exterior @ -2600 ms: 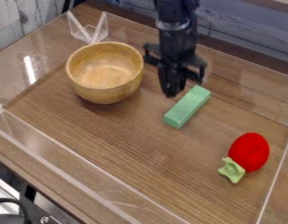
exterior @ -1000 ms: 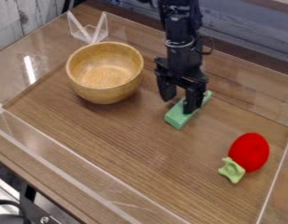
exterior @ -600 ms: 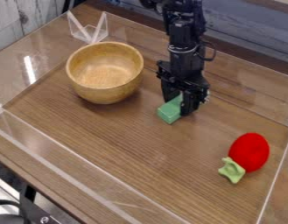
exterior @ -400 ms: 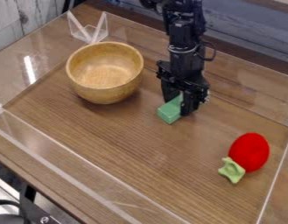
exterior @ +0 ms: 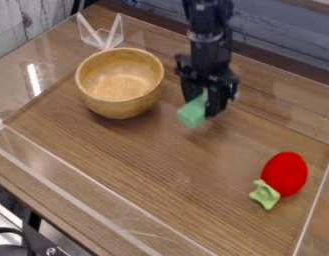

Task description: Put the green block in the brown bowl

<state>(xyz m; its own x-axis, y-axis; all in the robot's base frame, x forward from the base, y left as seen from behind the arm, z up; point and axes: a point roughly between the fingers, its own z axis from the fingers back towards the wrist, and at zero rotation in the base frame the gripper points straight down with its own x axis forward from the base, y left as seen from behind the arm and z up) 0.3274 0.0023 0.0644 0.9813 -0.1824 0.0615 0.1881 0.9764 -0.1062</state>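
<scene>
The green block (exterior: 192, 113) hangs a little above the wooden table, tilted, its upper end clamped between the black fingers of my gripper (exterior: 206, 100). The gripper points straight down and is shut on the block. The brown bowl (exterior: 120, 82) is a round wooden bowl standing upright just left of the gripper, with nothing inside it. The block's lower end sits beside the bowl's right rim, apart from it.
A red strawberry-like toy with a green leaf base (exterior: 283, 175) lies at the right front. A clear folded plastic piece (exterior: 99, 33) stands behind the bowl. Clear acrylic walls (exterior: 33, 160) border the table's left and front edges.
The gripper came down over the block, shut on it, and has now lifted it off the table, shifting slightly towards the bowl.
</scene>
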